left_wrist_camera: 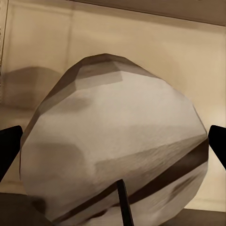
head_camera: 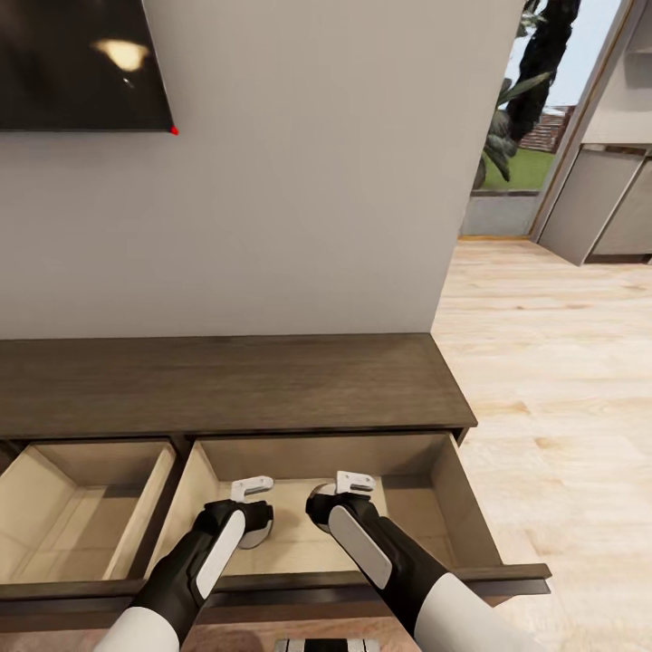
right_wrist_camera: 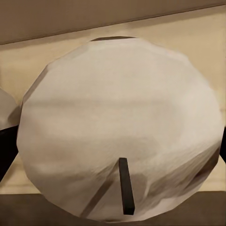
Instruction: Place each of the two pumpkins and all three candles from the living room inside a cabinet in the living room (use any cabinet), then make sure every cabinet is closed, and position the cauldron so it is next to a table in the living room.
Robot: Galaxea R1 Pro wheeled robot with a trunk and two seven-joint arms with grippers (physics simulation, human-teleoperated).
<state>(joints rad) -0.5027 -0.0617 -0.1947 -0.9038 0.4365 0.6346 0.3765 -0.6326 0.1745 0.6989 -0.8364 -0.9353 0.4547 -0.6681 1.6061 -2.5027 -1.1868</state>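
Both your arms reach into the open right drawer of the cabinet (head_camera: 226,385).
Your left gripper (head_camera: 252,489) holds a candle (left_wrist_camera: 113,146); your right gripper (head_camera: 353,483) holds another candle (right_wrist_camera: 120,127). Grey wall behind, pale wood floor (head_camera: 552,362) alongside.

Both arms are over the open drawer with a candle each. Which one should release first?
Either, marginally the right: both the left pincer and right pincer hold off-white stubby candles inside the pale beige drawer; the right sits more centrally.
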